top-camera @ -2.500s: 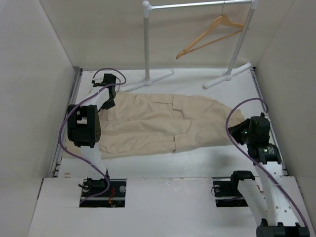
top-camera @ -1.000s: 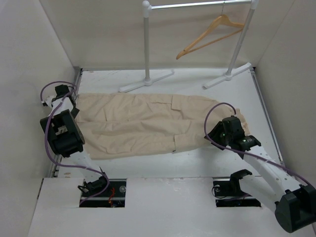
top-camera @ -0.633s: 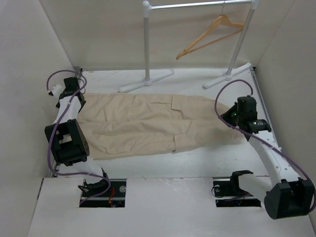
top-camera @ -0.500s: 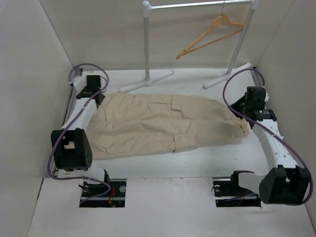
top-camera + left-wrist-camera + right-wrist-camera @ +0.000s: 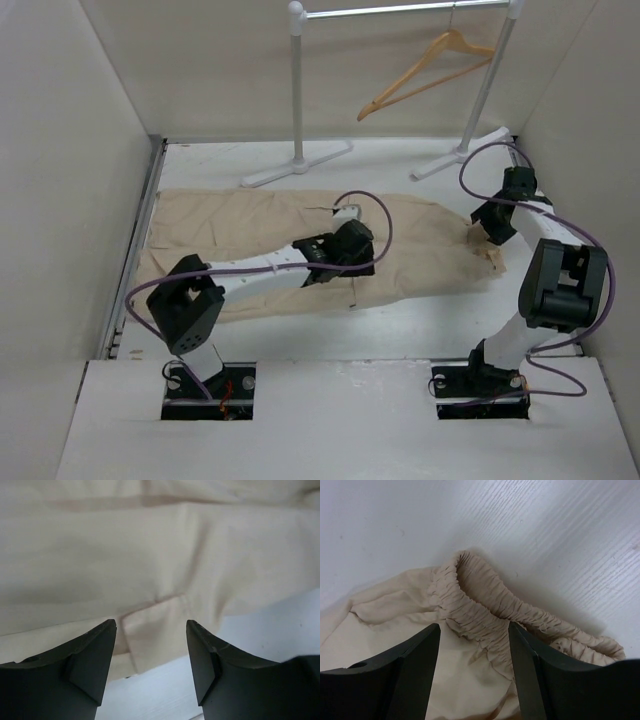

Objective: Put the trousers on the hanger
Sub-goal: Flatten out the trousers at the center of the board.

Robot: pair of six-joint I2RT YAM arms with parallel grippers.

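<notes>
Left arm swung in from the far left corner to the middle of the trousers, left claw open above a pocket flap, holding nothing, right claw open over the gathered waistband, trousers flat on the table, hanger on the rack.

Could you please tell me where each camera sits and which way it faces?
Top external: above and behind the arm bases, looking down and forward at the trousers, rack and hanger; both arms show.
Left wrist: on the left arm, facing down at a pocket flap; the open left gripper shows.
Right wrist: on the right arm, facing down at the elastic waistband; the open right gripper shows.
Shared: all see the trousers on the white table.
</notes>
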